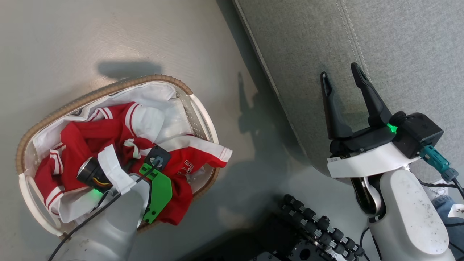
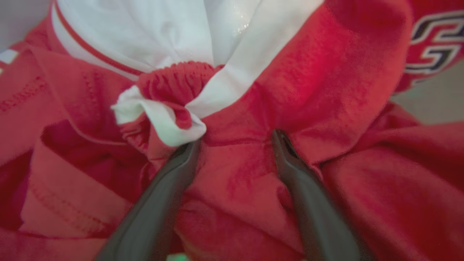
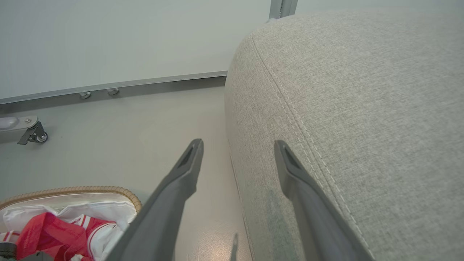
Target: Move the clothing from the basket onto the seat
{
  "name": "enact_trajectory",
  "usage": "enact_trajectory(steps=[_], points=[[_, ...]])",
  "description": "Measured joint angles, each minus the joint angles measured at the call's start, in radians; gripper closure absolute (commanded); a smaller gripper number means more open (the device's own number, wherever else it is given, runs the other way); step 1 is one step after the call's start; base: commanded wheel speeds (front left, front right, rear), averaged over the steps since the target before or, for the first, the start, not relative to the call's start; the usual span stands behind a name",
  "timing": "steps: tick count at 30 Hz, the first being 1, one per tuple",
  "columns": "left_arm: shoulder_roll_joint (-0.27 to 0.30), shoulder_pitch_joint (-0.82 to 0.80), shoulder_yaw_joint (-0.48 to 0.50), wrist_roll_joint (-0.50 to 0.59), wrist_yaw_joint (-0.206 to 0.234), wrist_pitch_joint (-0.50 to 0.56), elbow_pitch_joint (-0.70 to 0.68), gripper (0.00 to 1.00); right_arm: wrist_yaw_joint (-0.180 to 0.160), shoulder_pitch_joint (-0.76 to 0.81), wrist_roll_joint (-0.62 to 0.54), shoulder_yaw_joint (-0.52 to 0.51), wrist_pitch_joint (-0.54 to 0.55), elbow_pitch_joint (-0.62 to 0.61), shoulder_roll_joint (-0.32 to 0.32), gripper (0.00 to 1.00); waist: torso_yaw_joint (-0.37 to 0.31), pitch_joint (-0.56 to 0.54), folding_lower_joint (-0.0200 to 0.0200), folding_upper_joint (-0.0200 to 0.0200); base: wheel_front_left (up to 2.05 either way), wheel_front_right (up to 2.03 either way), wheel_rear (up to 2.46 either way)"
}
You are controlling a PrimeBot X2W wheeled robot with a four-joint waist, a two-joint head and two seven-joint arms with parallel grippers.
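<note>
Left gripper [image 2: 235,142] is down in the basket [image 1: 108,87] at near left, jaws apart straddling a fold of the red clothing [image 1: 87,137], the left arm plainly nearer, while the seat [image 1: 391,40] lies to the right under the spread, empty right gripper [image 1: 340,74].

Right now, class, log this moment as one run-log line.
left gripper: open, tips in clothing | clothing: in basket | right gripper: open, empty, by seat edge

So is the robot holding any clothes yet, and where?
Nothing yet. The left tool is open, pressed into the red clothing in the basket; the right tool is open and empty.
</note>
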Motion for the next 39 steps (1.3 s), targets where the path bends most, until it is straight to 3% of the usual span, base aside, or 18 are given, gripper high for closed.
enact_trajectory(steps=[3,4,5,23,39], points=[[0.005,0.001,-0.004,-0.004,0.007,0.049,0.001,0.57,0.000,0.000,0.004,0.006,0.000,0.000,0.000,0.00,-0.007,0.002,0.0000,0.0000,0.00,0.00,0.00],[0.007,0.001,-0.005,-0.007,0.009,0.052,0.002,0.83,0.000,0.000,0.004,0.007,0.000,0.000,0.000,0.00,-0.009,0.001,0.0000,0.0000,0.00,0.00,0.00],[0.008,0.003,-0.006,-0.008,0.009,0.053,0.002,1.00,0.000,0.000,0.004,0.008,0.000,0.001,0.000,0.00,-0.009,-0.001,0.0000,0.0000,0.00,0.00,0.00],[-0.039,0.055,-0.044,-0.058,-0.031,-0.127,-0.039,1.00,0.000,0.030,-0.051,-0.053,0.000,0.033,0.001,0.00,0.051,-0.137,0.0000,0.0000,0.00,0.00,0.00],[-0.041,0.120,-0.125,-0.278,-0.046,-0.258,-0.330,1.00,0.000,0.137,-0.155,-0.145,0.000,0.070,0.002,0.00,0.178,-0.378,-0.0001,0.0000,0.00,0.00,0.00]])
